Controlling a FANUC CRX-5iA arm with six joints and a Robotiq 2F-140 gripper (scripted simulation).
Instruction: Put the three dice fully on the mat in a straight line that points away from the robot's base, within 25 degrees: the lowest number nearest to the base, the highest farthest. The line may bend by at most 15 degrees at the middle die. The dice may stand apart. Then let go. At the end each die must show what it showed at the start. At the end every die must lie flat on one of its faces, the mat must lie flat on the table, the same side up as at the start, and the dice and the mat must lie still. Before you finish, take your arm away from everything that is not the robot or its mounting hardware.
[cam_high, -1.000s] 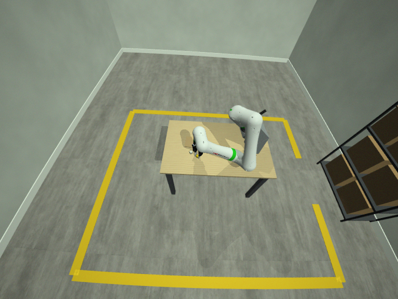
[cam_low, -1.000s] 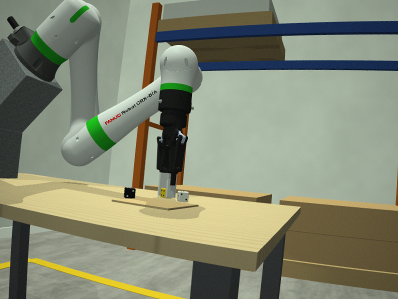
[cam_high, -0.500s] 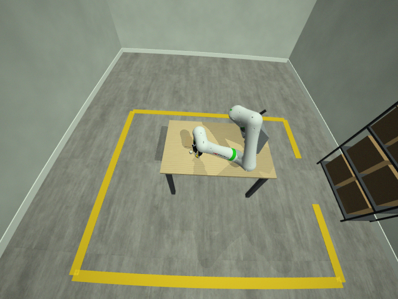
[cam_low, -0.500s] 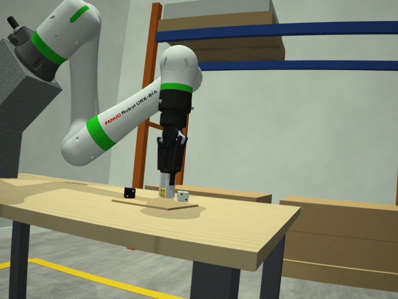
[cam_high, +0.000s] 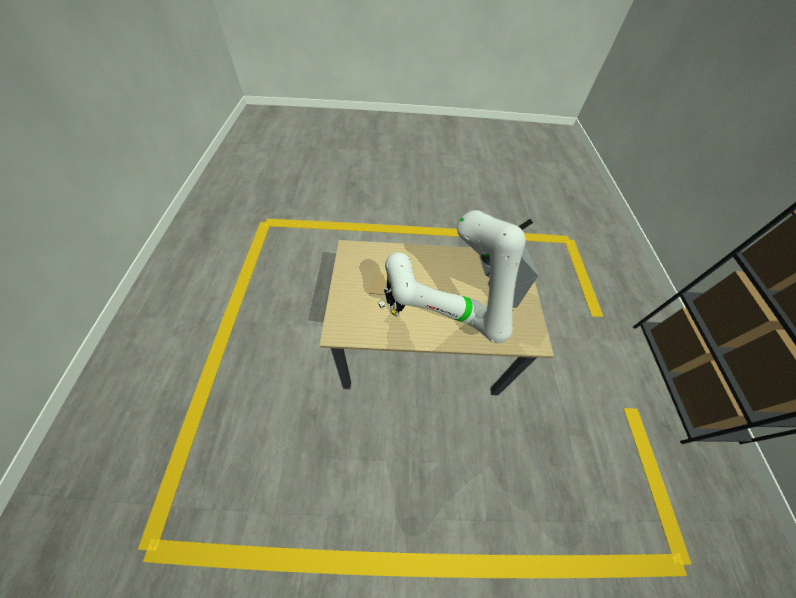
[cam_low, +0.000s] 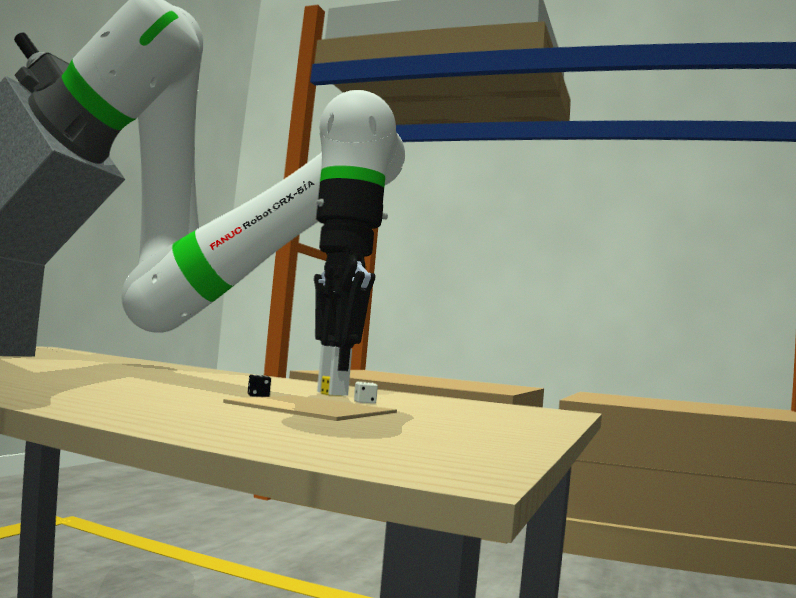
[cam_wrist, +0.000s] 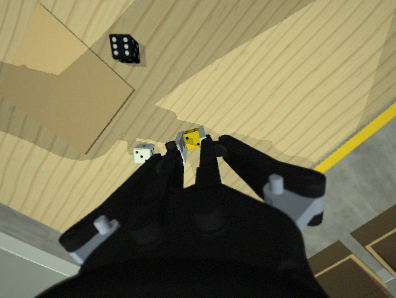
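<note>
Centrally, the claw (cam_high: 395, 308) (cam_low: 335, 379) (cam_wrist: 193, 136) pinches the yellow die (cam_high: 395, 312) (cam_low: 325, 385) (cam_wrist: 191, 140) between its pads, off the mat (cam_high: 378, 289) (cam_low: 321, 410) (cam_wrist: 75, 90). The white die (cam_high: 381, 304) (cam_low: 365, 392) (cam_wrist: 143, 153) lies near the claw; the black die (cam_low: 259, 386) (cam_wrist: 120, 46), six upward, lies just beside the mat. Both rest on the table (cam_high: 360, 328) (cam_low: 450, 463) (cam_wrist: 250, 75).

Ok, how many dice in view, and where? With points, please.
3: black die (cam_low: 259, 386) (cam_wrist: 124, 48) beside the mat (cam_low: 308, 406) (cam_wrist: 65, 85); yellow die (cam_low: 325, 385) (cam_wrist: 192, 139) between the gripper's (cam_low: 334, 379) (cam_wrist: 192, 142) fingers; white die (cam_low: 366, 392) (cam_wrist: 144, 153) beside the gripper, off the mat.
</note>
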